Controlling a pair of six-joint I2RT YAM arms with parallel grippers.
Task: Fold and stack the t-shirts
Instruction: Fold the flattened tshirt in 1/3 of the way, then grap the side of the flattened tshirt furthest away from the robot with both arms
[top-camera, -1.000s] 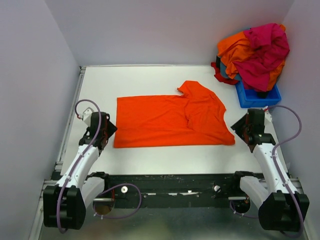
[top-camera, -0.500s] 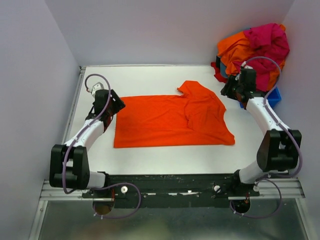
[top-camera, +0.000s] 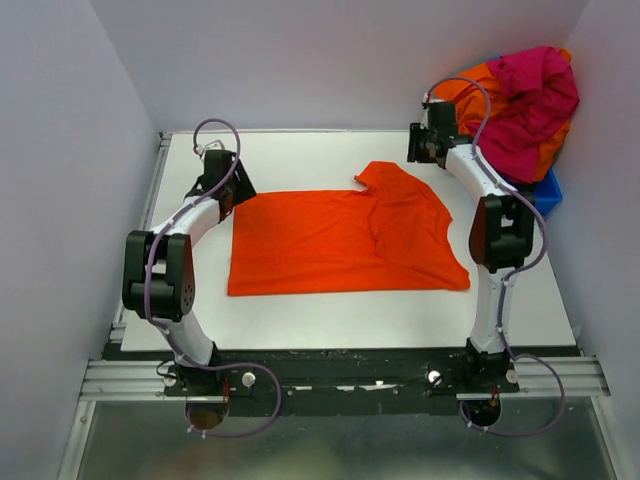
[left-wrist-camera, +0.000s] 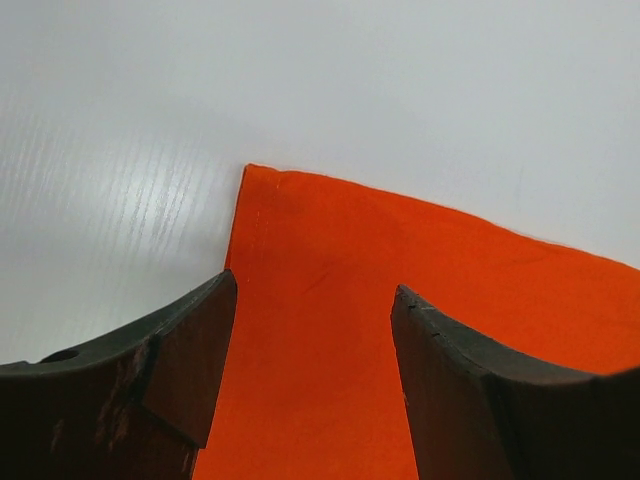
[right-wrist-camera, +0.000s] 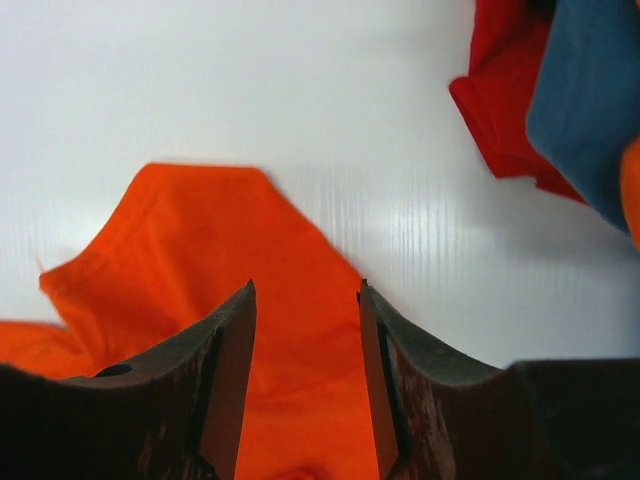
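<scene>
A bright orange t-shirt (top-camera: 340, 240) lies spread flat mid-table, one sleeve bunched toward the far right. My left gripper (top-camera: 235, 190) hangs over its far left corner. In the left wrist view that corner (left-wrist-camera: 400, 300) lies below the left gripper (left-wrist-camera: 315, 290), whose jaws stand open with nothing between them. My right gripper (top-camera: 420, 152) is at the far right, over the sleeve. The right wrist view shows the sleeve (right-wrist-camera: 200, 230) under the right gripper (right-wrist-camera: 305, 288), jaws apart and empty. More t-shirts (top-camera: 520, 100), orange, magenta-pink and red, are heaped at the back right.
The heap sits in a blue plastic bin (top-camera: 547, 192) against the right wall, and a red fold (right-wrist-camera: 505, 100) spills over the bin's side (right-wrist-camera: 590, 90). Walls close in the white table (top-camera: 300, 155) on the left, back and right.
Both arms have stretched out from the near corners of the shirt to its far corners, the left to the far left hem and the right to the sleeve. The shirt has not moved.
</scene>
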